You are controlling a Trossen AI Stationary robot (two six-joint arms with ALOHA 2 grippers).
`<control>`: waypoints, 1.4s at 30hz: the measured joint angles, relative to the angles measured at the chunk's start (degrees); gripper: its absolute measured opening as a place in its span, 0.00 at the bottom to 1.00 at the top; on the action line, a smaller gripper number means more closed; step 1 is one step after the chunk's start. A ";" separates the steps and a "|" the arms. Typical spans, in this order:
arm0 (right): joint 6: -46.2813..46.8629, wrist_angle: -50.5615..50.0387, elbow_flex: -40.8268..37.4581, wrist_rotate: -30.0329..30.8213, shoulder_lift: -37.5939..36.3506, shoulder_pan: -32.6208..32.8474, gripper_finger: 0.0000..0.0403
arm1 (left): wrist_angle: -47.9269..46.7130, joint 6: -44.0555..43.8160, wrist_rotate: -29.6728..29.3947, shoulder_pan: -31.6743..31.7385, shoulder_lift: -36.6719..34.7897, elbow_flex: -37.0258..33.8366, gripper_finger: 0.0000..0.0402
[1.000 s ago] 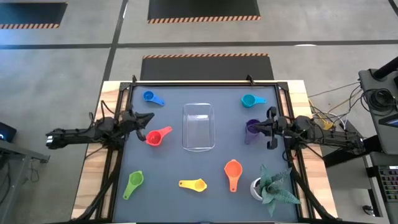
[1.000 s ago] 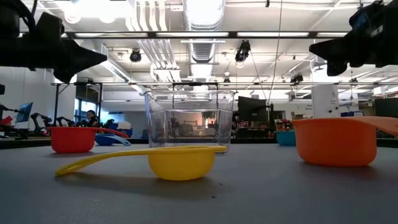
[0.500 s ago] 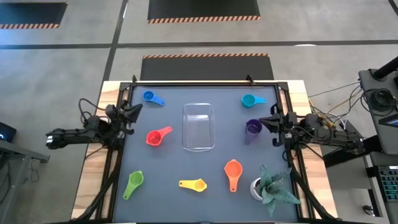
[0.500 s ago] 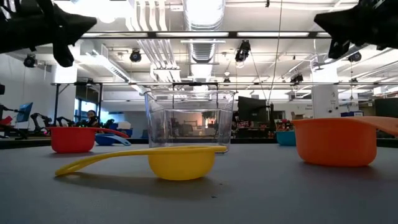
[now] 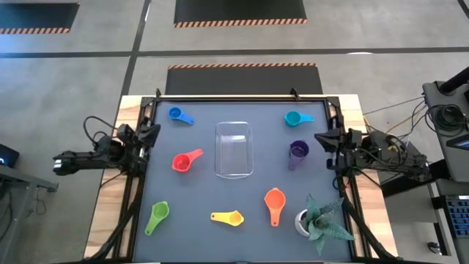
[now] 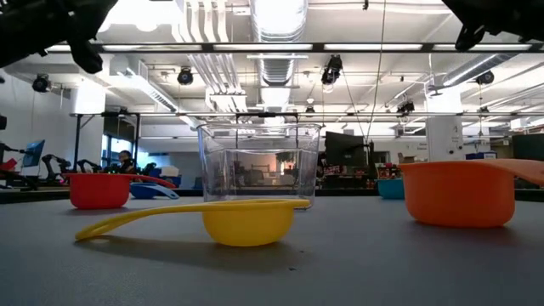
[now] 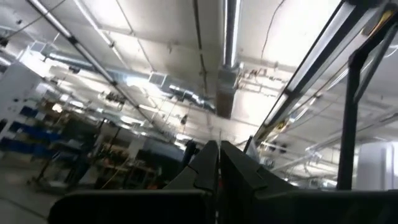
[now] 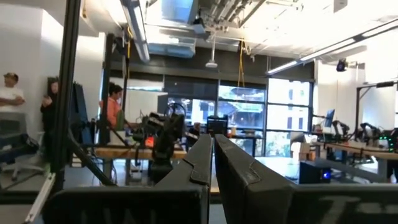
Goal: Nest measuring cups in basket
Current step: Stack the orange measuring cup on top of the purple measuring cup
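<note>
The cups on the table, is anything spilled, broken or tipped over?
Nothing stands out. All seven measuring cups lie apart on the dark mat, none inside the clear basket, which stands upright and empty. The potted plant stands at one corner.

A large open robotics lab or workshop: exposed ceiling ducts [image 6: 270, 34] and strip lights overhead, hazard-striped floor mats [image 5: 242, 11], workbenches with monitors [image 8: 329, 118], and people [image 8: 113, 106] standing beyond.

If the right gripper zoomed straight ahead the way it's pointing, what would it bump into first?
Probably nothing on the table. The right gripper, jaws shut, points across toward the left arm but is raised. The purple cup sits nearest, likely below its line. Depth is hard to judge.
</note>
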 joint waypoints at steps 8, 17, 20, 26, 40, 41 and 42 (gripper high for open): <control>-0.53 1.33 2.67 0.00 4.50 0.00 0.02 | 0.57 2.86 1.73 0.00 10.45 6.84 0.00; -0.51 1.26 5.10 -0.04 8.64 0.00 0.02 | 0.12 7.42 2.60 0.00 31.29 19.82 0.00; -0.63 1.24 5.75 -0.04 8.84 0.00 0.02 | -1.65 9.26 2.77 0.00 38.27 24.29 0.00; -1.80 1.25 6.46 -0.60 8.71 0.00 0.02 | -5.93 11.49 5.98 -0.28 49.72 33.14 0.00; -3.97 1.25 6.35 -0.59 8.75 0.00 0.02 | -8.24 13.60 6.73 -2.54 61.01 39.81 0.00; -3.96 1.25 6.35 -0.59 8.75 0.00 0.02 | -8.26 13.56 6.73 -2.58 61.26 39.71 0.00; -3.95 1.26 6.35 -0.59 8.73 0.00 0.02 | -8.00 13.53 6.71 -2.73 61.75 39.69 0.00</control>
